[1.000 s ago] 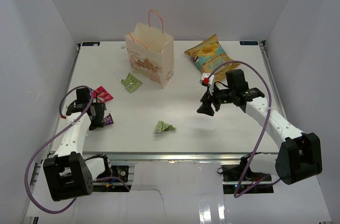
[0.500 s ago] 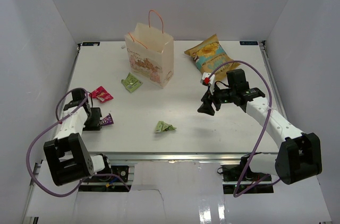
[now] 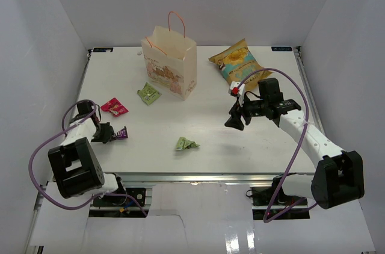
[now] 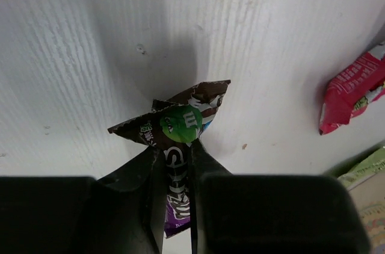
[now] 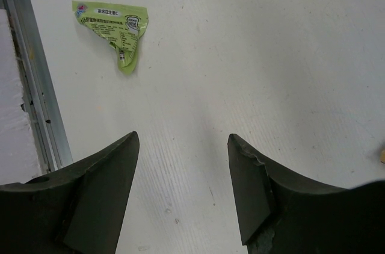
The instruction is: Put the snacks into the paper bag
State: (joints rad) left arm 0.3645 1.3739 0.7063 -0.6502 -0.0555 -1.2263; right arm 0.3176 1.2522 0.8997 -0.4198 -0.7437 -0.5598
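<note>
Snacks and bag, as they lie on the table [image 3: 210, 109]:

- Paper bag [image 3: 170, 61]: upright at the far middle, mouth open, orange handles up.
- Crisp bag [image 3: 237, 61]: flat, right of the paper bag and apart from it.
- Far green packet [image 3: 148, 93]: flat, just beside the paper bag's near left corner.
- Red packet [image 3: 114, 108]: flat at the left, near the left arm.
- Purple packet [image 4: 180, 127]: at the near left, pinched at one end. Its brown-and-green end sticks out past the fingertips. Whether it touches the table cannot be told.
- Near green packet [image 3: 186, 144]: crumpled, alone at the near middle by the front rail.

Grippers:

- Left gripper [image 4: 177, 151]: low at the near left edge, fingers [image 4: 144, 170] narrow and clamped on the purple packet.
- Right gripper [image 5: 183, 139]: over bare table right of centre, fingers [image 5: 102, 176] wide and holding nothing. The near green packet lies well ahead of it.
</note>
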